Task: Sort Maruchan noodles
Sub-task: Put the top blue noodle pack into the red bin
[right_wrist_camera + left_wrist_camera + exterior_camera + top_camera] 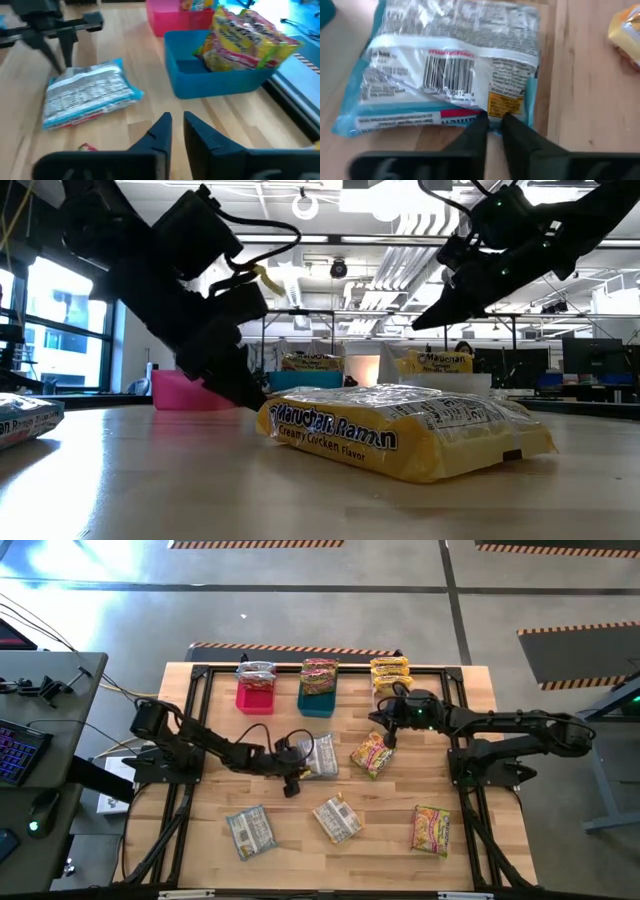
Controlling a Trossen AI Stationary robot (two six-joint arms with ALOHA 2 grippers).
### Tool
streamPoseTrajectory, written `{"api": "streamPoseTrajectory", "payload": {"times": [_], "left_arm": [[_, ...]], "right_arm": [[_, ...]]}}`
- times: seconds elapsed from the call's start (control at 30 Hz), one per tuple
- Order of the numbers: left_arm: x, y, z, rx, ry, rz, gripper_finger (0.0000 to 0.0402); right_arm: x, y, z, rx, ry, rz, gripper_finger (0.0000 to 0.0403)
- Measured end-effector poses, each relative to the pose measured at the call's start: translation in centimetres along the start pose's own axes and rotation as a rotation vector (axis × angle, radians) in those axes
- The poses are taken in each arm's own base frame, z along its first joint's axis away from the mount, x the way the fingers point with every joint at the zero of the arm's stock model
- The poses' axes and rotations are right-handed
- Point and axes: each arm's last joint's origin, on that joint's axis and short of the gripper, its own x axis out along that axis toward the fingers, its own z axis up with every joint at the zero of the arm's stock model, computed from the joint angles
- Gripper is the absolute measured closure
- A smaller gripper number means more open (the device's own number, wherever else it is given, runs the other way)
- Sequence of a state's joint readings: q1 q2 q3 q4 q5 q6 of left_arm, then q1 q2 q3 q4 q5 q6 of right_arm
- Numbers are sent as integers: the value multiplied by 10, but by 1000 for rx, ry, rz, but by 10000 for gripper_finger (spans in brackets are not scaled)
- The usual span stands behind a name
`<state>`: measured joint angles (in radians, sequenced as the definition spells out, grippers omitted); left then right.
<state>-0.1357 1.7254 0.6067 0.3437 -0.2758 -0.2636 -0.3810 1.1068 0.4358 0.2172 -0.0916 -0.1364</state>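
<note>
Left gripper (493, 126) low at silvery packet (450, 70)

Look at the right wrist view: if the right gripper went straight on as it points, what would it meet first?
Probably the blue bin; the right gripper points just beside its near corner, so depth leaves doubt.

We see a table (200, 840) of pale wood planks, matt, with visible grain, edged by a black metal frame (330, 672). On it, just beside the left gripper (493, 124), lies a silvery packet (450, 75) of crinkly, glossy plastic film that catches the light. The pink bin (175, 17) and blue bin (220, 75) beyond that packet look like smooth, hard plastic with a dull sheen. The gripper's fingers (522, 145) look matt black. A yellow packet (400, 430) shows shiny wrinkled wrap.
</note>
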Motion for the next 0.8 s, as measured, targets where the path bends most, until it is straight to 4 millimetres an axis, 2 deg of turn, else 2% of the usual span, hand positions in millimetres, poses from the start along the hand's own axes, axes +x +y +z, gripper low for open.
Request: {"api": "streamPoseTrajectory", "payload": {"times": [0.07,0.23,0.47,0.6,0.8], "left_arm": [[-3,1,3,3,-12,-6,392],[-15,9,20,-52,-82,-40,395],[-35,36,50,-255,-220,-123,400],[-46,45,64,-277,-308,-172,401],[-68,52,78,-258,-418,-196,401]], "right_arm": [[0,4,0,-8,-1,30,350],[4,19,1,-39,-13,94,278],[19,43,3,-97,-73,134,189],[30,52,3,-121,-126,184,162],[44,54,0,-115,-190,195,159]]}}
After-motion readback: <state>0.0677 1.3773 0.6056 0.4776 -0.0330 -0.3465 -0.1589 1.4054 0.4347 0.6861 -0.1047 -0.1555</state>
